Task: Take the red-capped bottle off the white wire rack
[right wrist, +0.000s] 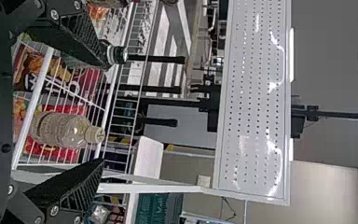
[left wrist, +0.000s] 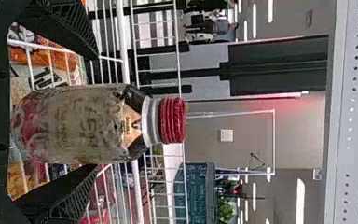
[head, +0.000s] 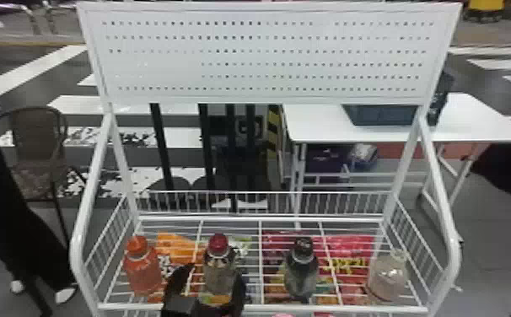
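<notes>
Red-capped bottle [head: 219, 274], its label [left wrist: 131, 125] printed, stands between spread fingers of the left gripper [head: 215, 270], the right gripper [right wrist: 103, 113] also open.

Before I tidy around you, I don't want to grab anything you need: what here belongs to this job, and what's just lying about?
For the job: red-capped bottle, white wire rack, left gripper.

Just lying about: orange-capped bottle, black-capped bottle, pale bottle, snack bags, white table.

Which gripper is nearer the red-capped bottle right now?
Left. The left gripper has its fingers on either side of the red-capped bottle; the right gripper is farther right, facing the pale-capped bottle.
</notes>
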Controlling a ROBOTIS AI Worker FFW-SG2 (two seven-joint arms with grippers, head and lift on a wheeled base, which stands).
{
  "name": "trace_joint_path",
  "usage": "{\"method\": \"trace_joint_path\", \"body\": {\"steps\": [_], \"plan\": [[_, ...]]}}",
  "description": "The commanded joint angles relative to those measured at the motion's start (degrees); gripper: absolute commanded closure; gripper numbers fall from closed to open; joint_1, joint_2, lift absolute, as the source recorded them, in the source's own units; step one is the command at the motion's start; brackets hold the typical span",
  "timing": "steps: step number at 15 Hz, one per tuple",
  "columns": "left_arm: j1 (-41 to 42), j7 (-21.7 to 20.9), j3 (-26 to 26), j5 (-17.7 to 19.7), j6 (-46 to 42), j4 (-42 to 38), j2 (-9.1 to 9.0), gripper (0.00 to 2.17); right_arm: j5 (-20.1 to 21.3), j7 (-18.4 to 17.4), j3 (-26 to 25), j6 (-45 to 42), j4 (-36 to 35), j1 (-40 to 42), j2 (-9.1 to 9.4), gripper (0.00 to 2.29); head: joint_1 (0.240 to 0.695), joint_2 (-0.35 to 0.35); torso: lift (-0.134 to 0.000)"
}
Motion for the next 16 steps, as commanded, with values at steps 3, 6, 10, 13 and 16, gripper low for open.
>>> {"method": "trace_joint_path", "body": {"steps": [3,6,10,13,16], "plan": [[-4.94,-1.26,-1.04,1.55,0.00,5.73,-1.29,0.06,1.02,0.00,0.08,2.38,-0.25,-0.68,0.05,0.15,0.499,0.000,0.000],[-8.72,-2.05,-1.57,1.46,-0.70,11.18,-2.70,0.06,1.64,0.00,-0.01,4.13,-0.96,-0.94,0.05,0.15,0.499,0.000,0.000],[-8.72,-2.93,-0.69,2.95,-1.76,11.00,-2.35,1.28,2.17,0.00,-0.19,5.19,-0.78,-1.91,0.05,0.15,0.499,0.000,0.000],[-4.94,-3.54,0.45,4.18,-1.41,4.32,-0.85,1.93,2.43,-0.09,0.17,7.83,-1.22,-3.14,0.05,0.15,0.499,0.000,0.000],[1.92,-3.28,2.12,4.09,4.92,-9.74,1.61,1.92,4.63,-0.09,2.36,9.41,-0.78,-4.90,0.05,0.15,0.499,0.000,0.000]]}}
